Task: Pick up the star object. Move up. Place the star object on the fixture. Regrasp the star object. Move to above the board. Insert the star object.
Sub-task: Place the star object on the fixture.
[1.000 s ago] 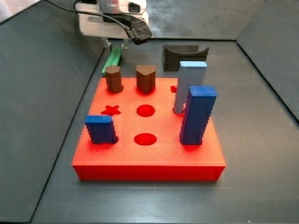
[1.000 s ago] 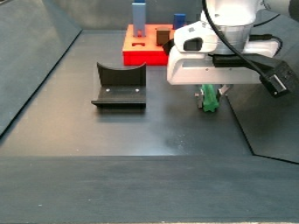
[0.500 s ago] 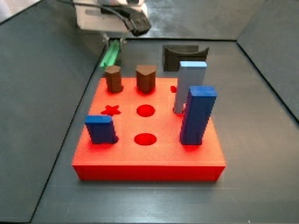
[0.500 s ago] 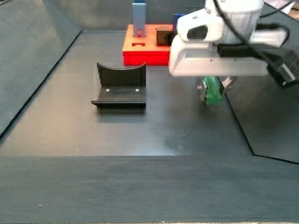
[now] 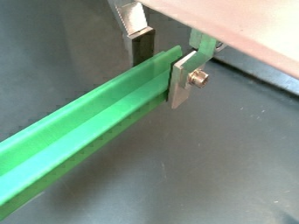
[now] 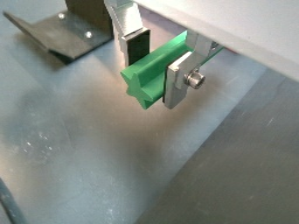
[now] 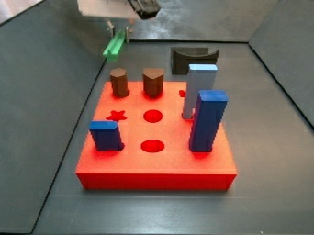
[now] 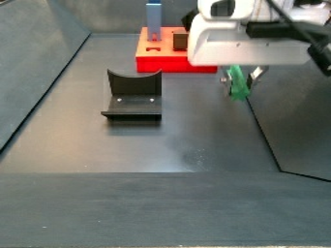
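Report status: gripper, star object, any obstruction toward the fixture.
Gripper shut on star object, off the floor, beside the board. Fixture unoccupied. Nothing in the way.

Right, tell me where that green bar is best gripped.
Grip the green bar across its two long ridged sides, near one end, as the pincer does now above the floor. The flat finger plates sit square on those sides; the star-shaped end face is itself flat.
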